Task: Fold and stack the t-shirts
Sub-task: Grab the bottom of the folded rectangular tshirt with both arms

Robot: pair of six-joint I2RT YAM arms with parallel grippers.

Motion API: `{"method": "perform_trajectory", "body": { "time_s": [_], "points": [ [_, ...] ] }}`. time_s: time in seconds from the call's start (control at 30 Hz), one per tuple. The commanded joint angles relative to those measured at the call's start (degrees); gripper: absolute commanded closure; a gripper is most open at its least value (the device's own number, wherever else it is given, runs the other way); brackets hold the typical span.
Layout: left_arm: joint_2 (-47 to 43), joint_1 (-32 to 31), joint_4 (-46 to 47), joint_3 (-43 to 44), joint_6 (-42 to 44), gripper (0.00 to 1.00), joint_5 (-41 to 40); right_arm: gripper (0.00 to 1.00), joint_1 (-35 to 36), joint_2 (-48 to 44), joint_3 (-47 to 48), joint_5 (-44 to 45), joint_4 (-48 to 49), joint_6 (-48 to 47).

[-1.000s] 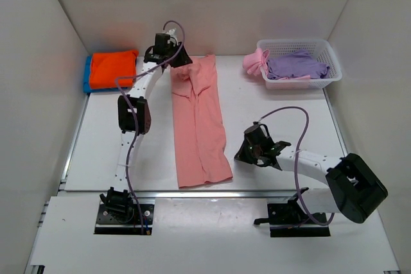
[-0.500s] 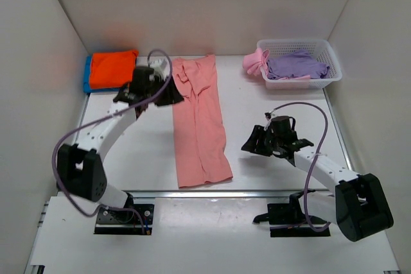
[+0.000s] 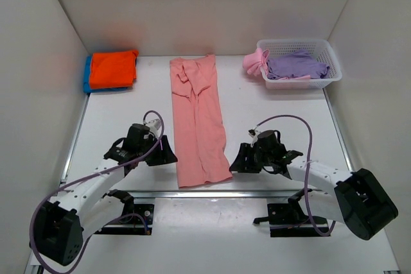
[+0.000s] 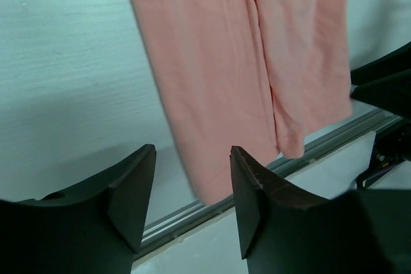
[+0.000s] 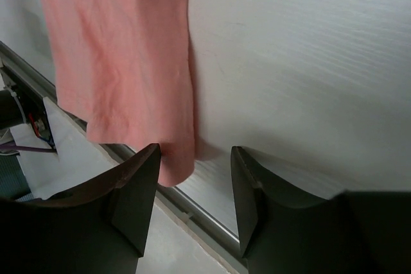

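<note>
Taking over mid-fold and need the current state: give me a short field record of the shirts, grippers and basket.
salmon shirt: long folded strip, flat mid-table, hem toward the arms
left gripper: open, beside the hem's left corner, holding nothing
right gripper: open, at the hem's right corner, holding nothing
folded: orange shirt on top of blue shirt, far left corner
basket: far right; lavender shirt inside, pink shirt draped over its left rim

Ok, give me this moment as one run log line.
left claw: open, left of salmon shirt near hem | right claw: open, right of hem | nothing gripped
</note>
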Motion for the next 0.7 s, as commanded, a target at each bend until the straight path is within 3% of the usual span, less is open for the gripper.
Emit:
{"method": "perform_trajectory", "body": {
  "time_s": [0.0,0.1,0.2,0.33,0.47,0.53,0.57,0.63,0.67],
  "points": [
    [-0.54,-1.61,2.7,-2.87,-3.56,0.38,2.78,0.55,1.78,1.28,-0.15,-0.38,4.15,2.74],
    [-0.8,-5.83,5.42,-5.77,-7.16,0.33,2.0,0.55,3.09,1.46,0.03,0.06,3.63,3.62],
    [0.16,-10.75,4.47,-6.92,-8.32,0.41,0.42,0.56,3.45,1.02,-0.23,0.41,3.45,4.06],
    [1.48,-11.65,5.51,-9.72,-9.46,0.41,-0.29,0.56,4.24,1.37,0.38,0.85,2.83,4.42],
    [4.55,-12.96,8.24,-10.08,-10.34,0.43,-1.17,0.63,5.73,3.82,0.91,0.76,3.62,4.85],
    [5.61,-14.36,8.33,-9.47,-10.6,0.53,-1.87,0.81,6.61,4.96,1.35,0.93,3.1,5.11],
    [6.49,-14.37,8.68,-9.56,-10.69,0.61,-1.61,1.0,6.61,5.23,1.69,0.59,3.1,4.94],
    [7.11,-15.07,8.16,-9.82,-10.69,0.89,-1.08,1.0,8.01,5.77,2.22,0.32,2.4,5.03],
    [7.02,-15.6,7.2,-9.73,-10.43,0.97,-0.91,1.0,9.24,5.94,2.66,0.49,0.31,5.29]
  ]
}}
